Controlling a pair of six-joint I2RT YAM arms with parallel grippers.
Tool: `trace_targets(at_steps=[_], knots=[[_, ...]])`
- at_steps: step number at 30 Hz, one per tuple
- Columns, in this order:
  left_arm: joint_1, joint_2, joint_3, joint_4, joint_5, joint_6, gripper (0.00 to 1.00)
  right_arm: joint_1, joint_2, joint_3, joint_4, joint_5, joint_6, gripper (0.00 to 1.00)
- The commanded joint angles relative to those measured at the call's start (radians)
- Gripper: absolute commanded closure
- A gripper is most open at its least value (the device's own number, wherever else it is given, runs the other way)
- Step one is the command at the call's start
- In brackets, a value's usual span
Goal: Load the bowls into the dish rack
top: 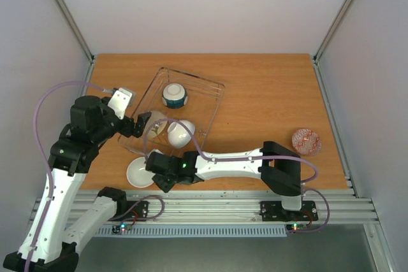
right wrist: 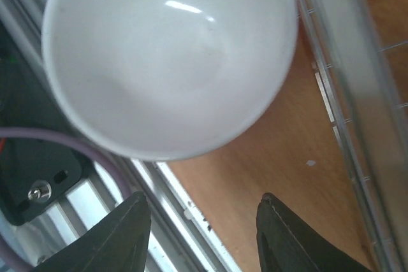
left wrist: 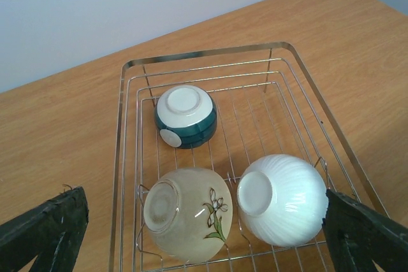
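Wooden bench (top: 268, 93) carries a plain white round ceramic bowl (right wrist: 169, 55) just ahead of the right tool (right wrist: 203, 203), jaws apart, empty.

The dish rack (left wrist: 121, 157) is silver wire, the table (left wrist: 57, 138) orange-brown wood grain. Bowls — a teal-banded bowl (left wrist: 185, 117), a cream bowl (left wrist: 188, 213) with a brown-green flower sprig, a ribbed white bowl (left wrist: 282, 199), a plain white bowl (right wrist: 169, 55), an orange-red patterned bowl (top: 306, 141).

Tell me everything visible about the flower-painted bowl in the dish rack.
The flower-painted bowl looks like glossy cream ceramic with a brown-and-green sprig on its outside. It rests tipped over on the wires of the dish rack, foot ring up, at its near end, close beside a ribbed white bowl; whether they touch is unclear.
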State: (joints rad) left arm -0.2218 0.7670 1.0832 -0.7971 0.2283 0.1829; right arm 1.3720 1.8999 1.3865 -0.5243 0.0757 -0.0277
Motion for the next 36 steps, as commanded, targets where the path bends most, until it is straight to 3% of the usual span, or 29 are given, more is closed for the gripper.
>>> trace_targets(at_steps=[1,13,17,22,36], knots=[[0.007,-0.017,-0.012,0.022,0.019,-0.014,0.01,-0.04,0.016,0.009,0.038,-0.028,0.013,0.53],[0.007,-0.021,-0.027,0.02,0.023,-0.011,0.01,-0.132,0.091,0.052,0.058,-0.114,0.003,0.53],[0.007,-0.022,-0.031,0.023,0.025,-0.011,0.01,-0.133,0.172,0.142,0.02,-0.146,-0.004,0.61],[0.007,-0.023,-0.031,0.017,0.026,-0.009,0.01,-0.133,0.226,0.208,-0.013,-0.127,-0.008,0.64],[0.007,-0.023,-0.046,0.026,0.031,-0.007,0.01,-0.108,0.125,0.138,-0.016,-0.009,-0.02,0.64]])
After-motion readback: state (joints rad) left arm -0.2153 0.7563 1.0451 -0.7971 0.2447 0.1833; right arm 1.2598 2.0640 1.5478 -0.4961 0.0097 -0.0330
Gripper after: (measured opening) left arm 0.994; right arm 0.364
